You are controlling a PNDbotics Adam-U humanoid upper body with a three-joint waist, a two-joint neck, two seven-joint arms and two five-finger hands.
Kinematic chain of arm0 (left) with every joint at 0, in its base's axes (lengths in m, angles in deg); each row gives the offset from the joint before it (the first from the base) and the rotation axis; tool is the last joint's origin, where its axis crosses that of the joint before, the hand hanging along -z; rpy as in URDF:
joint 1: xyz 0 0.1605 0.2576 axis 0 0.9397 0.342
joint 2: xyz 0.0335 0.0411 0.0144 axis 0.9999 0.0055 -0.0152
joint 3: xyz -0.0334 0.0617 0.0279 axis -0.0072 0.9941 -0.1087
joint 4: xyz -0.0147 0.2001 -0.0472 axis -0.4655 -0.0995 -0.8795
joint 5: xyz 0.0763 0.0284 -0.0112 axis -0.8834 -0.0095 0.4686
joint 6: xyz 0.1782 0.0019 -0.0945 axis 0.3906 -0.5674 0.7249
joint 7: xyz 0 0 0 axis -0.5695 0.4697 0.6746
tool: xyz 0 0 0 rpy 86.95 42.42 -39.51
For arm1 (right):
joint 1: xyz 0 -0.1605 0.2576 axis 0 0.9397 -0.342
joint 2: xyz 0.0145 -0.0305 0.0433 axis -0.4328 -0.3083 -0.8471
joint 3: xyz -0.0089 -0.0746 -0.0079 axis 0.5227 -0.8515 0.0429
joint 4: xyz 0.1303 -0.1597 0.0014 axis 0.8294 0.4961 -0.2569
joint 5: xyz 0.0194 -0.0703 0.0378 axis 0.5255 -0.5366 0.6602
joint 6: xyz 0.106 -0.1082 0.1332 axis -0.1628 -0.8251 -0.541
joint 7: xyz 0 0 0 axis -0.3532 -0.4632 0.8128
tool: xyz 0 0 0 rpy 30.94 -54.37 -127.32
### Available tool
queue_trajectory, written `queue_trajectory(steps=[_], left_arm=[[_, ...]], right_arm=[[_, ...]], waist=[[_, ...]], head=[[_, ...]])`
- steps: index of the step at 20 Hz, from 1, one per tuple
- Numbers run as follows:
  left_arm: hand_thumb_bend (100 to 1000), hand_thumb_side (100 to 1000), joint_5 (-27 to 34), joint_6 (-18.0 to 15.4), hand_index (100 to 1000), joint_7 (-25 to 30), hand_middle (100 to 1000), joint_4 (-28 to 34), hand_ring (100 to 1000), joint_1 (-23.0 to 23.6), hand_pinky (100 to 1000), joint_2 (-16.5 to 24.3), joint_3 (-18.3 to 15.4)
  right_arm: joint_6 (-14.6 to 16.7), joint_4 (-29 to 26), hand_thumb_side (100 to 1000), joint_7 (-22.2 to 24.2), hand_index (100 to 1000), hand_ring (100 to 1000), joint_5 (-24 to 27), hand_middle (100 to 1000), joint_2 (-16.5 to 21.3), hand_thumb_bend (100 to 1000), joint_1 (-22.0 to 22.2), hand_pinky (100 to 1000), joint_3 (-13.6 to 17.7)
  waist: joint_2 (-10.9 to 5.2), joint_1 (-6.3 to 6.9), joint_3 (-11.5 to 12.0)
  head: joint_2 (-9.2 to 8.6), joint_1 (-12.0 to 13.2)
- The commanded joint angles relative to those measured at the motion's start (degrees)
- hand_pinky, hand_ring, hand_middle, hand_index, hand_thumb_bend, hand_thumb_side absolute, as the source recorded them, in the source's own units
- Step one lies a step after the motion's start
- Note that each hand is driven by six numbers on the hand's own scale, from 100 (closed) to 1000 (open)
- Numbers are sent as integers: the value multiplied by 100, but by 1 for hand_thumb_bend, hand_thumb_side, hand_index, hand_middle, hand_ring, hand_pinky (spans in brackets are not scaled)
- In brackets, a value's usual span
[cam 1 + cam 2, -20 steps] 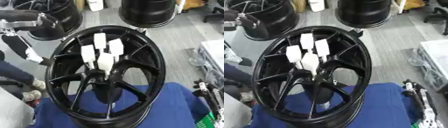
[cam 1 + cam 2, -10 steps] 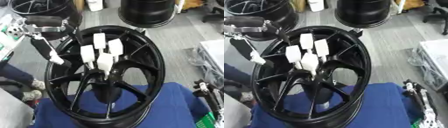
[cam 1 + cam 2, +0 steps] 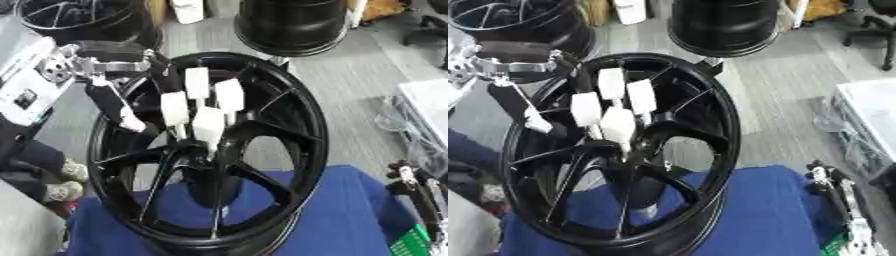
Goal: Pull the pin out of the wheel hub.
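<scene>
A black spoked wheel hub lies tilted on a blue cloth. Several white pins stand up in a cluster from its centre. My left hand comes in from the upper left over the hub's left rim. Its fingers are straight and slant down to the right, with a white fingertip just left of the pins and touching none of them. It holds nothing. My right hand rests open at the lower right, beside the cloth.
Two more black wheels stand behind on the grey floor, one at the back left and one at the back centre. A pale box sits at the right edge. Something green shows in the lower right corner.
My left hand has moved right from the left edge, across the hub's rim toward the pins. The pins, the hub and my right hand have stayed put.
</scene>
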Motion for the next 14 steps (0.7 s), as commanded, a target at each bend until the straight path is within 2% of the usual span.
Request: queue_trajectory(steps=[1,7,12,14], left_arm=[[527,377,-30,-356,793,328,704,-20,636,-144,718,18,-6],[443,307,-7,-409,749,509,646,-69,575,-164,686,-83,35],[350,150,88,-429,700,583,573,-69,497,-162,631,-101,39],[306,100,194,-437,639,580,492,-46,435,-169,580,-98,14]], right_arm=[[12,-89,897,20,714,546,-4,583,84,100,-48,591,-13],[17,-96,896,31,714,546,-4,583,81,100,-64,590,-24],[19,-99,896,34,714,546,-2,583,80,100,-72,590,-27],[19,-99,895,35,714,546,-2,583,79,100,-74,590,-27]], waist=[[-60,-10,-18],[-52,0,-42],[-49,6,-53],[-49,6,-55]], head=[[-72,45],[-69,54],[-80,35],[-85,25]])
